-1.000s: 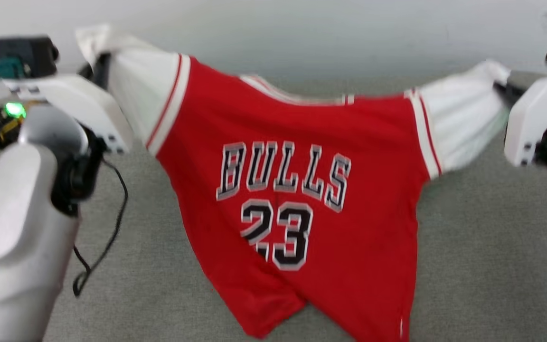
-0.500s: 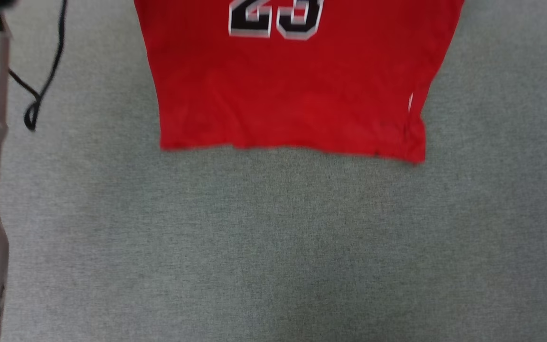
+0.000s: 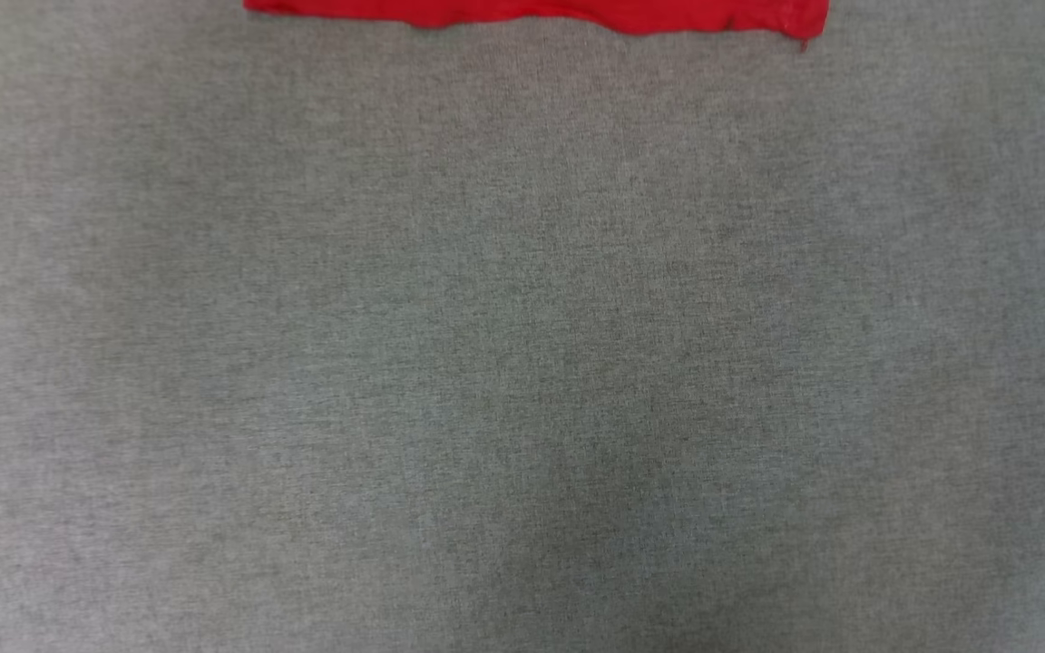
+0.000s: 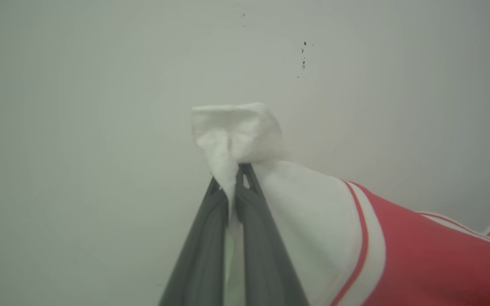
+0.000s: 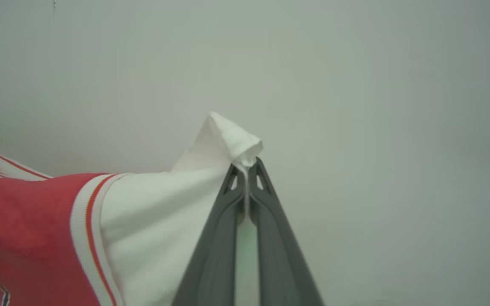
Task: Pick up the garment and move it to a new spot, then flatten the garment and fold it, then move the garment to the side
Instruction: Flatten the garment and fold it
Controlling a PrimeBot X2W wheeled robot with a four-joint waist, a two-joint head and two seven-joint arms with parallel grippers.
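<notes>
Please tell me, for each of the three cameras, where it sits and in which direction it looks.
Head view: on the robot's head, facing steeply down at the grey cloth surface; the garment shows its red hem at the top edge.
Left wrist view: on the left wrist, looking along the left gripper, shut on a white sleeve, toward a pale wall.
Right wrist view: on the right wrist, looking along the right gripper, shut on the other white sleeve, toward a similar wall.
Shared: both wrist views show the garment's red body.

A bare indoor work space, its exact kind unclear: a wide flat grey woven-cloth tabletop (image 3: 522,363) and a blank off-white wall (image 4: 100,85) marked by a few small dark specks (image 4: 303,59).
</notes>
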